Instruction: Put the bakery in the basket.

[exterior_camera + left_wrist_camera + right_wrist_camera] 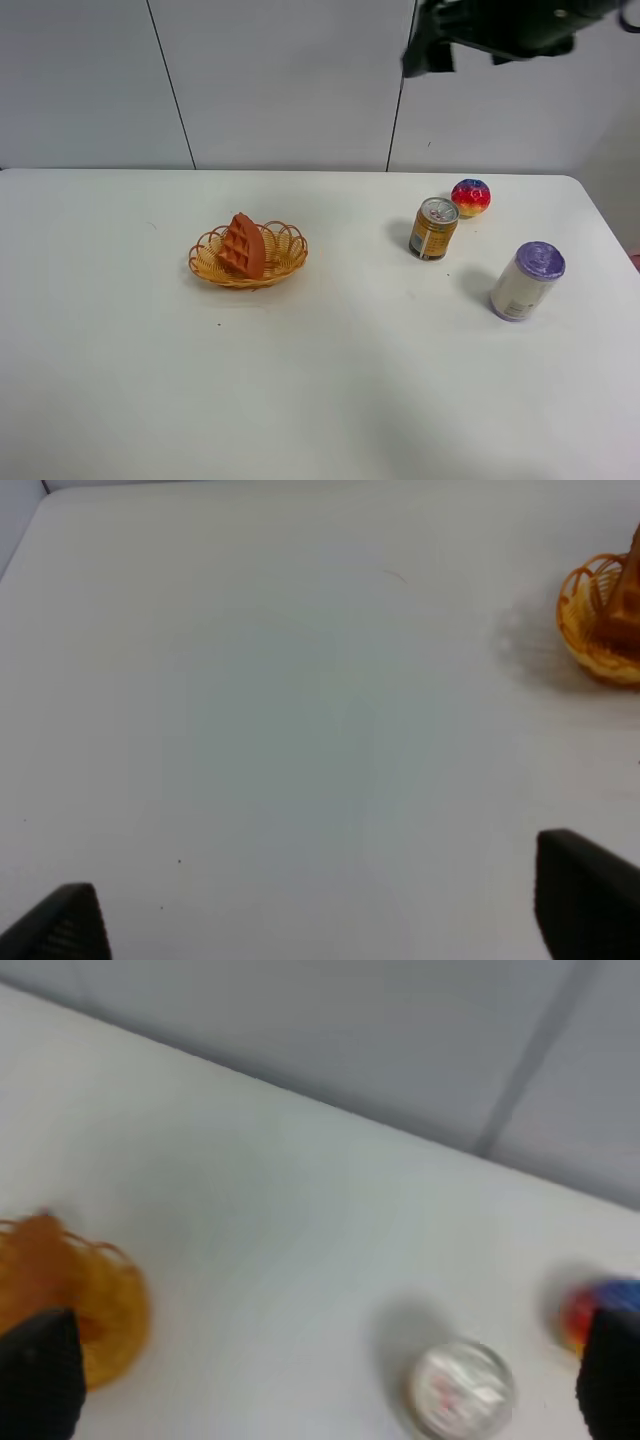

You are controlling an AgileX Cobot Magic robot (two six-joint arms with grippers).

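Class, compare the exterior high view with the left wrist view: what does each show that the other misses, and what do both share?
Only the exterior high view shows the gold can, the ball, the purple-lidded container and the whole waffle wedge. Only the left wrist view shows the left gripper, fingertips wide apart over bare table. Both show the basket and white table.

right arm (505, 28): showing as a matte black, blocky, angular housing, blurred, no markings readable | left hand (320, 920): two black fingers (585, 895) showing, faintly ribbed on the inner faces | right hand (320, 1385): two dark fingertips (40, 1375) showing, rounded, out of focus
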